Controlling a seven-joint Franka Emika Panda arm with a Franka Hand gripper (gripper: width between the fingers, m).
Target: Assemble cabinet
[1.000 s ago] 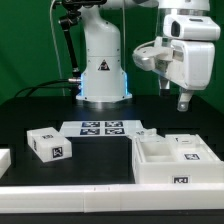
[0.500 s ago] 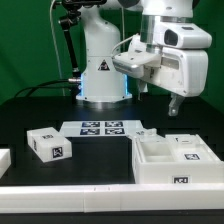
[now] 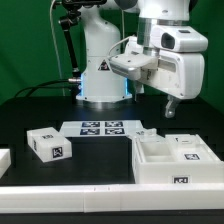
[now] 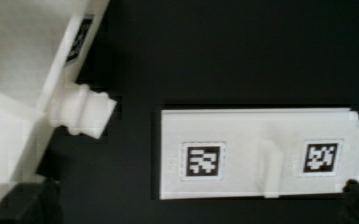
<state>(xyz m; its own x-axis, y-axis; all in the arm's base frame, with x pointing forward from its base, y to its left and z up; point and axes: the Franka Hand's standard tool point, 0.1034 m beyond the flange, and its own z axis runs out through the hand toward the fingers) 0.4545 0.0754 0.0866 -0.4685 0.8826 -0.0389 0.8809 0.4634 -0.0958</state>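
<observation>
Gripper (image 3: 169, 106) hangs in the air, holding nothing, with the cabinet (image 3: 172, 162) on the black table (image 3: 40, 115) below.

Exterior view: the cabinet sits to the exterior view's right of the marker board (image 3: 101, 128) and nearer the camera, open side up with its compartments showing. A small white tagged box (image 3: 48, 145) lies on the board's other side, and the gripper hovers above and to the right of the board, touching nothing. Wrist view: the fingers (image 4: 23, 203) show as dark shapes at opposite edges, spread wide with nothing between them. Under them lies a flat white panel (image 4: 265, 150) with two tags, and near it a white part with a round peg (image 4: 83, 108) — I cannot tell which pieces these are.
</observation>
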